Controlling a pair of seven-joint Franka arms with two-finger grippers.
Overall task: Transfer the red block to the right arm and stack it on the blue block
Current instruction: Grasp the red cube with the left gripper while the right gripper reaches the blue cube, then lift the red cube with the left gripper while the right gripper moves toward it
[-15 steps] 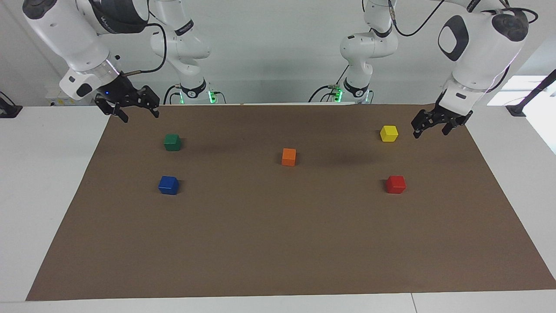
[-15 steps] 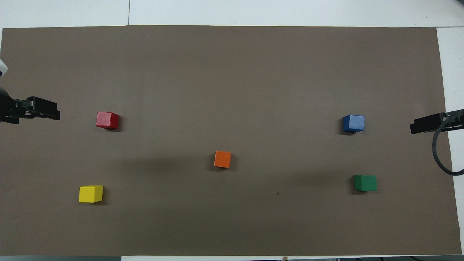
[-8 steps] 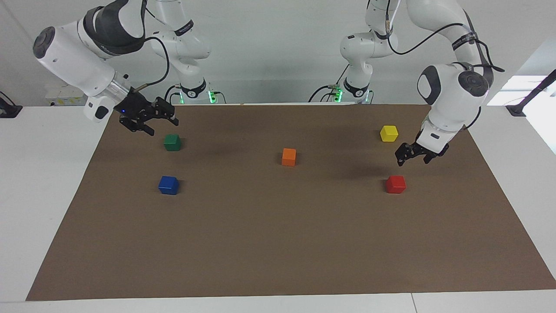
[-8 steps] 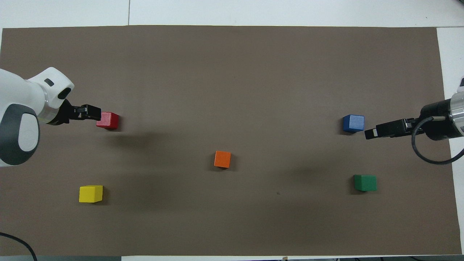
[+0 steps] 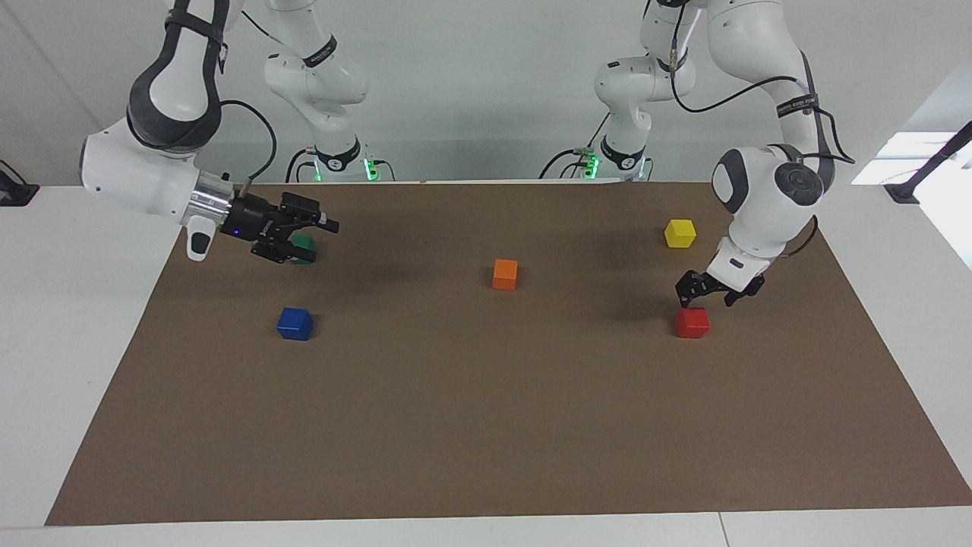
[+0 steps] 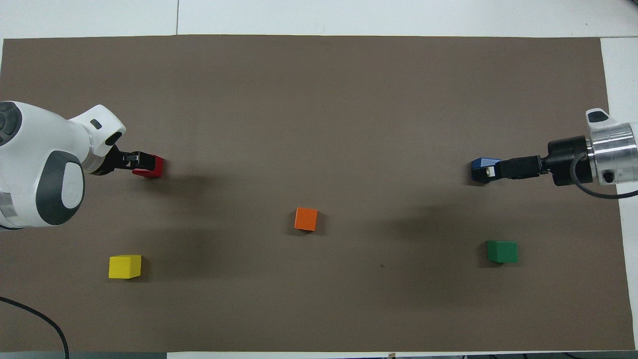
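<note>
The red block (image 5: 692, 323) sits on the brown mat toward the left arm's end; it also shows in the overhead view (image 6: 155, 168). My left gripper (image 5: 705, 298) is open and hangs just above it, not touching; from overhead (image 6: 147, 160) it covers part of the block. The blue block (image 5: 295, 324) sits toward the right arm's end. My right gripper (image 5: 310, 237), with its blue wrist light, is open and empty, up in the air; from overhead (image 6: 491, 171) it covers part of the blue block (image 6: 479, 163).
An orange block (image 5: 505, 274) sits mid-mat. A yellow block (image 5: 680, 233) is nearer the robots than the red one. A green block (image 5: 306, 245), partly hidden by the right gripper, is nearer the robots than the blue one. The brown mat (image 5: 486, 425) covers the white table.
The left gripper has come down to just above the red block. The right gripper has swung in from the mat's edge to over the blue block.
</note>
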